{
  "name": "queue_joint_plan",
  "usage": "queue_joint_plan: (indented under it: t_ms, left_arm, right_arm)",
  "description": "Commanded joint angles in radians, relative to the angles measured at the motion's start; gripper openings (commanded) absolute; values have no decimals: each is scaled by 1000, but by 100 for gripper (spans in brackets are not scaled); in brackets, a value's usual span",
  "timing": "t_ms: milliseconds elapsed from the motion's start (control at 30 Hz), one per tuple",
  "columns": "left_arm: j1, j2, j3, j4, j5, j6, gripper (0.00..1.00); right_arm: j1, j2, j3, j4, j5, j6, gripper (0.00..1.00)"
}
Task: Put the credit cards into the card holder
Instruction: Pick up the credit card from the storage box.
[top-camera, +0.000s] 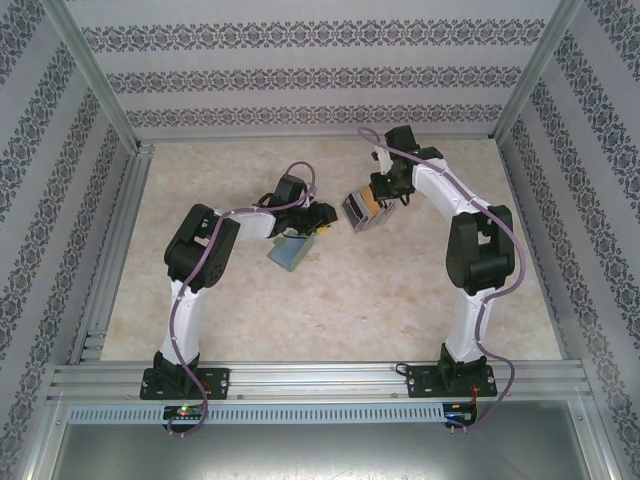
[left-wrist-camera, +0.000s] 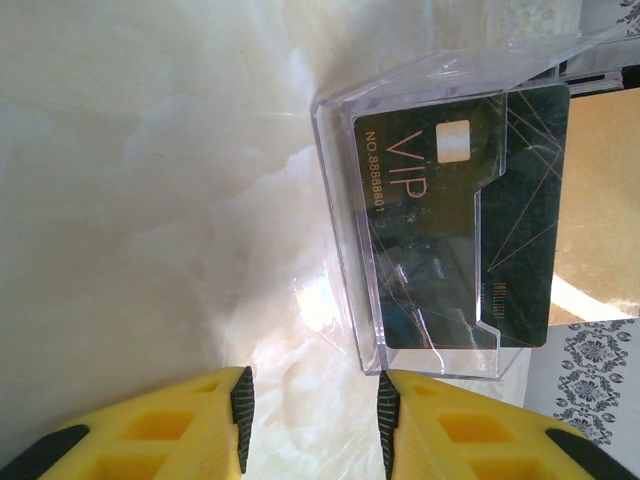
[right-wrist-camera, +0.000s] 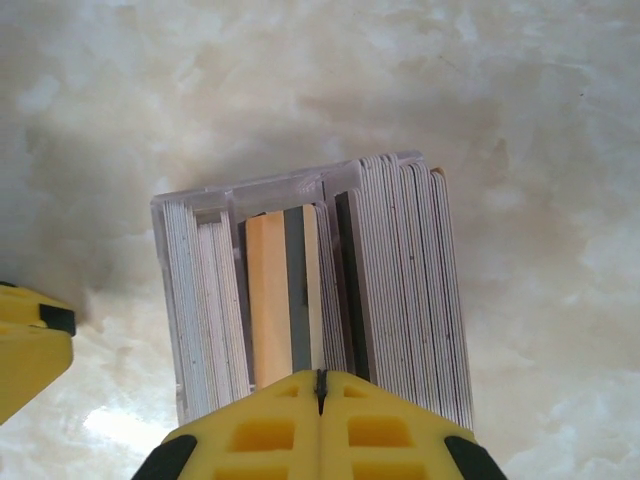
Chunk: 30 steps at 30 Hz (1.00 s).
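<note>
Centrally on the counter (top-camera: 250, 310), one rack (top-camera: 362, 212) is stood, one grey-green card holder (top-camera: 289, 252) laid nearby. Many cards (right-wrist-camera: 268, 300), an orange and a dark one among them, are slotted in the rack. Left fingers (left-wrist-camera: 312, 405) are half parted, empty; right fingers (right-wrist-camera: 320, 385) are shut at the cards' edge.

Worktop (top-camera: 400, 290) here is a pale beige marble-look sheet, glossy enough to throw back a bright patch of light. It's boxed in by aluminium rails (top-camera: 320, 378) at the sides and front. Two things sit on it, both around the middle. A clear plastic card box (top-camera: 363, 212) stands toward the right, stuffed with cards (right-wrist-camera: 400, 280) on edge. A small flat grey-green wallet (top-camera: 288, 256) lies a bit left of it, apart from the box.
</note>
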Motion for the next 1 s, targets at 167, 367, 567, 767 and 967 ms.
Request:
queue_joint_plan:
  t_ms: [167,367,567,767,967]
  left_arm:
    - [-11,20,37,33,14,-7,40]
    - [-8,19,41,63,32,-32,41]
    - [-8,-9,40,104,56,-57,45]
    - [-3,-12,45,251,109,-145,47]
    - [1,-32,46,389,145,-227,49]
  right_arm:
    - [-37,-76,-37,44,-139,54,0]
    - [-58,-118,-53,65,-184,71,0]
    - [-94,-146,-91,114,-279,111,0]
    - [-127,-168,-143,198,-406,180,0]
    - [-166,-192,-193,314,-571,288,0]
